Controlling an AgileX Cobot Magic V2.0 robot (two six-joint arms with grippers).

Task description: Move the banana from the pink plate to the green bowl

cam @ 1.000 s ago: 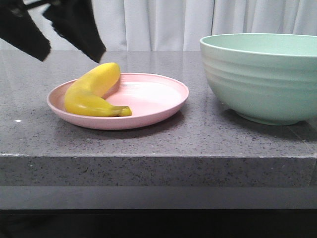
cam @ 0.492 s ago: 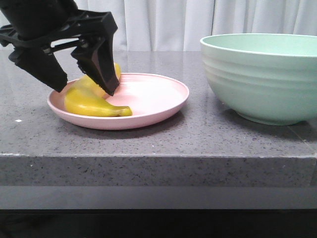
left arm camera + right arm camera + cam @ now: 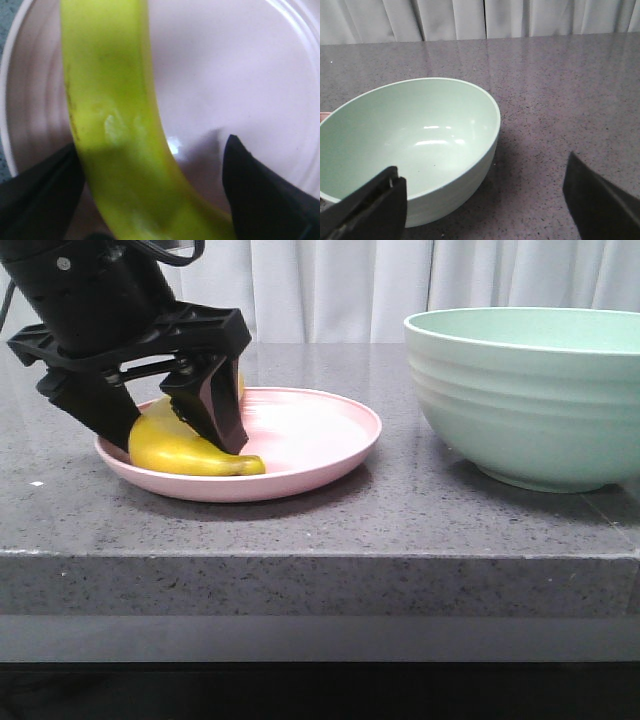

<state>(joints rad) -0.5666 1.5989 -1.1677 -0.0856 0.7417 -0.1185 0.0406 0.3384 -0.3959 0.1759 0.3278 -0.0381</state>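
Countertop (image 3: 330,525), grey speckled stone, carrying green bowl (image 3: 530,395) on the right and pink plate (image 3: 300,440) on the left.

Bowl and plate stand apart with bare stone between them. The banana (image 3: 175,448) lies on the left half of the plate, its dark stem tip pointing toward the plate centre. The left gripper (image 3: 165,425) is lowered over the banana with jaws spread wide, one finger (image 3: 215,405) on each side of the fruit (the left wrist view shows a gap on the plate surface between the banana and at least one finger, so no grip is confirmed). The right gripper (image 3: 480,200) hangs beside the bowl, jaws wide apart and holding nothing.
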